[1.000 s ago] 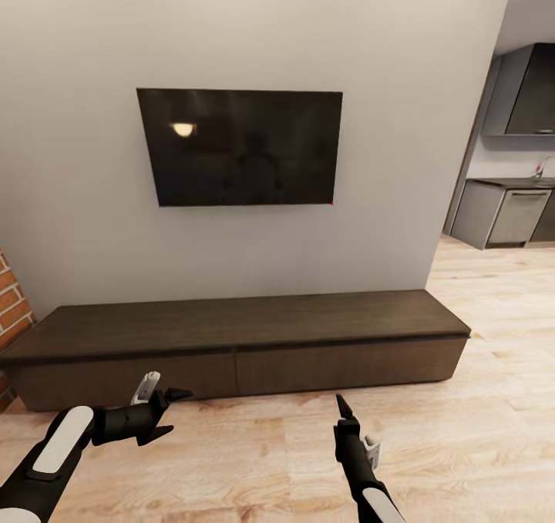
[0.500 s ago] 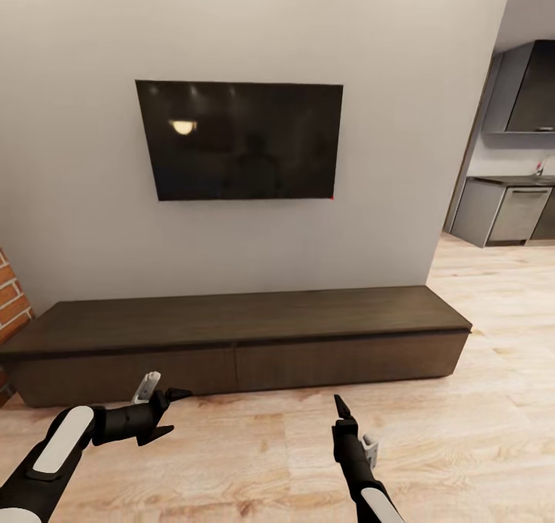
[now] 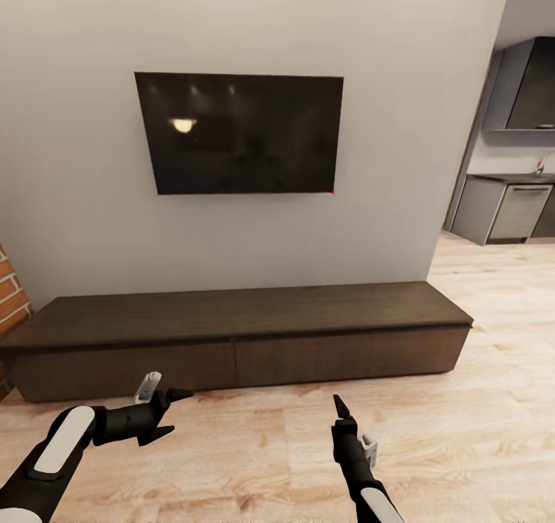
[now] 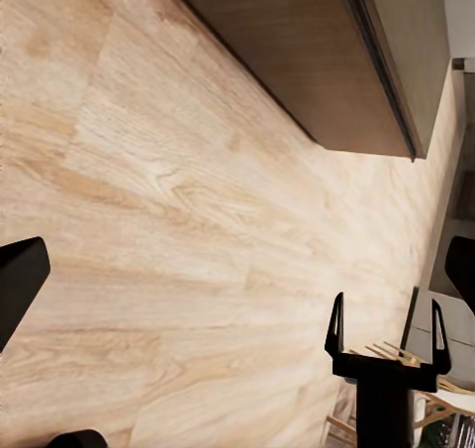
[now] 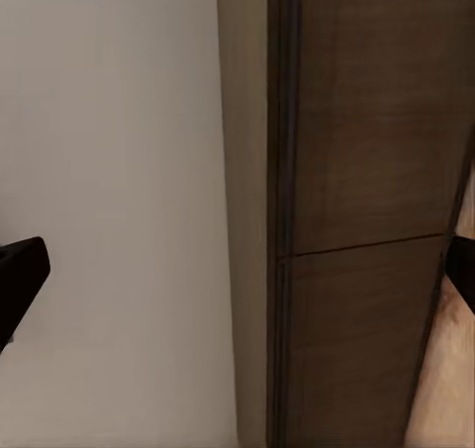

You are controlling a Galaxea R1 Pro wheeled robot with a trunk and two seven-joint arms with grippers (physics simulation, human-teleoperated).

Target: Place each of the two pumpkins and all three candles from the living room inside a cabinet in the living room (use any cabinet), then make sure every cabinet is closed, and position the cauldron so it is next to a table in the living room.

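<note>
Robot facing a closed cabinet under a wall TV.

The cabinet [image 3: 239, 330] spans mid-frame, both drawer fronts flush, TV [image 3: 239, 133] above. At lower left the left gripper [image 3: 173, 413] is spread and empty; at lower centre-right the right gripper [image 3: 338, 407] is also released.

The long, low dark-brown cabinet [image 3: 235, 330] stands against the wall, drawers shut.

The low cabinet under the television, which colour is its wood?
Dark brown, with a fine grain, on the cabinet; the head view shows it best.
</note>
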